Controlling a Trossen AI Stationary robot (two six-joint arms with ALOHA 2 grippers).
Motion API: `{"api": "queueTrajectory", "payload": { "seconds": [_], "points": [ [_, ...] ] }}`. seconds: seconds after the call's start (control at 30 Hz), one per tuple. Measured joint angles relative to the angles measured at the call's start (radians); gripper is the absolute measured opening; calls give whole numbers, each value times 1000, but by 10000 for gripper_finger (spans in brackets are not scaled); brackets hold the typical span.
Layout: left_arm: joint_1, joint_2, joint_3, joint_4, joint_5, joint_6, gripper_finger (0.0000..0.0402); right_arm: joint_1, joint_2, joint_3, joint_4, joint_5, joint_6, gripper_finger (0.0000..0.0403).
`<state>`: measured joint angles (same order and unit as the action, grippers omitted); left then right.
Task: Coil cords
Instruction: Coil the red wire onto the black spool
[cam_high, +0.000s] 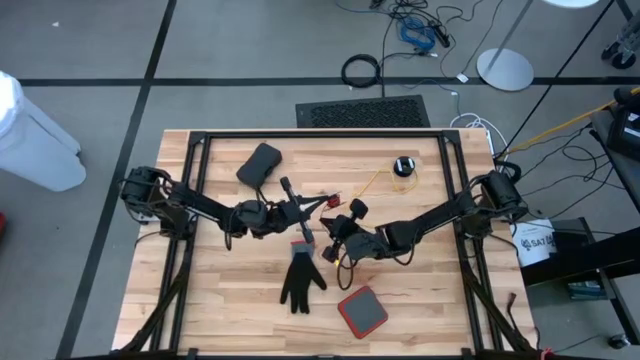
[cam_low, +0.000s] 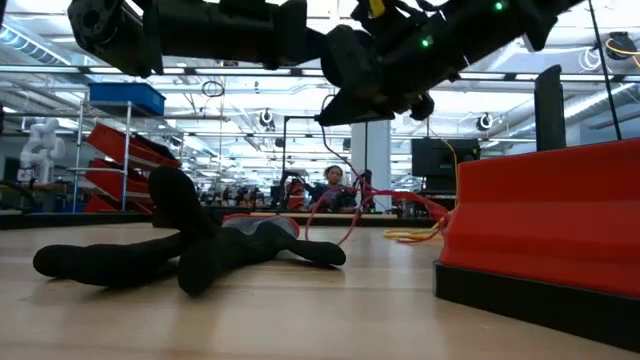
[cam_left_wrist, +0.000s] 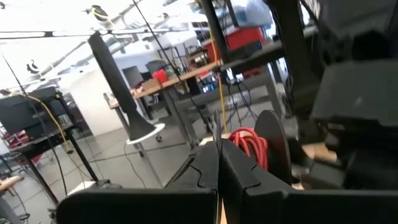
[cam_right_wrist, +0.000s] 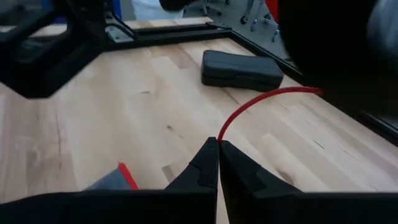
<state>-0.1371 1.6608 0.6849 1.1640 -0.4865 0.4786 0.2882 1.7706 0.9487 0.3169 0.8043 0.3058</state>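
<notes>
High view: both grippers meet at bench (cam_high: 240, 310) centre. Left gripper (cam_high: 308, 207) fingers pinched shut at a coiled red cord (cam_left_wrist: 221, 99). Right gripper (cam_high: 334, 232) fingers shut on a red cord (cam_right_wrist: 261, 99) arcing toward 1 o'clock. Puck (cam_high: 403, 166) lies at 2 o'clock, nearer the right arm.

Overhead view above table (cam_high: 230, 300); low view level; wrist views close.
</notes>
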Motion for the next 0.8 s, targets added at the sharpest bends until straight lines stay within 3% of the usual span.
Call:
{"api": "queueTrajectory", "payload": {
  "seconds": [0.23,0.47,0.8],
  "points": [
    [-1,1,0,-62,6,11,0,-2,0,54,-109,0,-6,0],
    [-1,2,0,-131,-44,99,0,19,-8,60,-120,1,-7,0],
    [-1,2,-40,-198,-52,111,0,39,-69,60,-191,1,-4,0]
  ]
}}
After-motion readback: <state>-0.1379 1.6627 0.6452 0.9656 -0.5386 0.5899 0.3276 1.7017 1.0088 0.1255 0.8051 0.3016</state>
